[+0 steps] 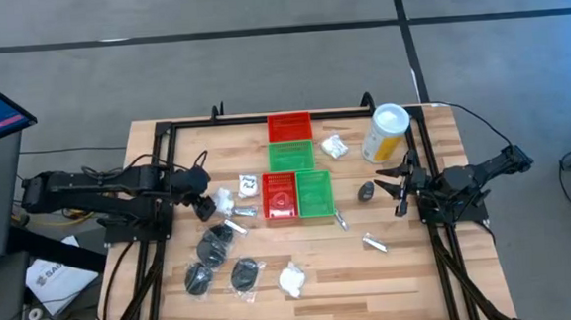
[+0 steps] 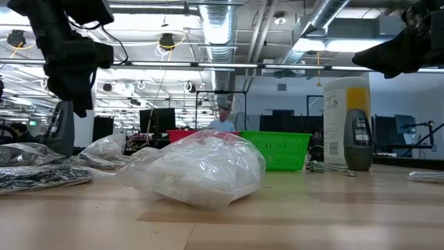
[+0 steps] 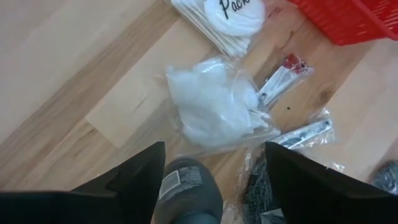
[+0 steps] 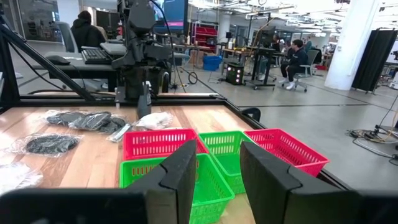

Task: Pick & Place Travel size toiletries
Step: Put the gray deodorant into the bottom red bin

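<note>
toiletries lie scattered over the wooden table (image 1: pixel 412 271): a white puffy packet (image 1: pixel 221 198) sits just beside the left gripper (image 1: pixel 205 205), with a stick packet (image 1: pixel 240 211) next to it, and a pack of pale sticks (image 1: pixel 249 185) lies against the near red tray (image 1: pixel 280 195). three dark discs in clear wrap (image 1: pixel 214 246) rest toward the front left, with a white lump (image 1: pixel 293 279) near the front edge. another white packet (image 1: pixel 334 146) lies beside the yellow canister (image 1: pixel 385 134), a dark piece (image 1: pixel 366 191) sits near the right gripper (image 1: pixel 400 188), and a small clear packet (image 1: pixel 374 241) lies in front of that. four trays cluster mid-table, red and green, two side by side and two in a column behind them, the near green tray (image 1: pixel 314 193) beside the near red one. the left gripper hovers low over a dark bottle beside the puffy packet (image 3: pixel 214 106), its fingers (image 3: pixel 134 174) spread wide and holding nothing. the right gripper stands off at the right side of the table, fingers (image 4: pixel 177 171) parted with a gap between them, empty, facing the trays (image 4: pixel 163 143).
</note>
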`<action>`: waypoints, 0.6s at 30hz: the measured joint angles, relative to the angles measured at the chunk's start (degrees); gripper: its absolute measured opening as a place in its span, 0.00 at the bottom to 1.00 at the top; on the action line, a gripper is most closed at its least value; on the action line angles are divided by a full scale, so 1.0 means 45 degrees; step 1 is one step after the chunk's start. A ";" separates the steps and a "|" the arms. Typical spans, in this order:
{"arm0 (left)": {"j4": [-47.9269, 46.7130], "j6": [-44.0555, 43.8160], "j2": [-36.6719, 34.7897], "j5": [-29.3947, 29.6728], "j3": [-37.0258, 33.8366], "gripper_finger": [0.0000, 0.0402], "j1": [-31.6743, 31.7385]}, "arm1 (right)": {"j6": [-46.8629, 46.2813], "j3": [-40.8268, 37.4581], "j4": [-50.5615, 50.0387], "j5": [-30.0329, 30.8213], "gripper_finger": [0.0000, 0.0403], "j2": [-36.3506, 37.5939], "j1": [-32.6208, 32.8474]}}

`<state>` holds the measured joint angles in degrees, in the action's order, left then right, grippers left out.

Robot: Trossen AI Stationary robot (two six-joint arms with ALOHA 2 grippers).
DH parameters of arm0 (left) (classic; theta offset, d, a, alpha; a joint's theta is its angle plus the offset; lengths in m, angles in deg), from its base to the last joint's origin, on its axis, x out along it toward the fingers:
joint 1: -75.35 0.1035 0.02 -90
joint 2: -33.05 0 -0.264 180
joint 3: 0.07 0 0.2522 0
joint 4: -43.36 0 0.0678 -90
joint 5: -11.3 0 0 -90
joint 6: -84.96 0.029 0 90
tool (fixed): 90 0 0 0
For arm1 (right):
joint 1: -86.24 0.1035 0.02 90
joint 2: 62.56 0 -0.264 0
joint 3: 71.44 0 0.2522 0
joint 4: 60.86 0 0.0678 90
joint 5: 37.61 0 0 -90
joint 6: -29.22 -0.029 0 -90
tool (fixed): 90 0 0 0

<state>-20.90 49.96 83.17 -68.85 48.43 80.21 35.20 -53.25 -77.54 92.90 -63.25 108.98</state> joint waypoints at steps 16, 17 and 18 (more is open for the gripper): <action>0.0000 -0.0287 -0.0007 -0.0301 -0.1309 0.72 -0.0018 | 0.0000 0.0000 0.0000 -0.0004 0.29 0.0000 0.0000; 0.0072 -0.0287 -0.0005 -0.0303 -0.1347 0.72 -0.0018 | 0.0000 0.0000 0.0002 0.0000 0.29 0.0000 0.0000; 0.0173 -0.0291 -0.0005 -0.0301 -0.1414 0.72 -0.0018 | -0.0002 0.0000 0.0000 0.0000 0.29 0.0000 0.0000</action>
<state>-20.12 48.65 83.15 -70.21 42.07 80.13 35.19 -53.25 -77.54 92.90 -63.25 108.98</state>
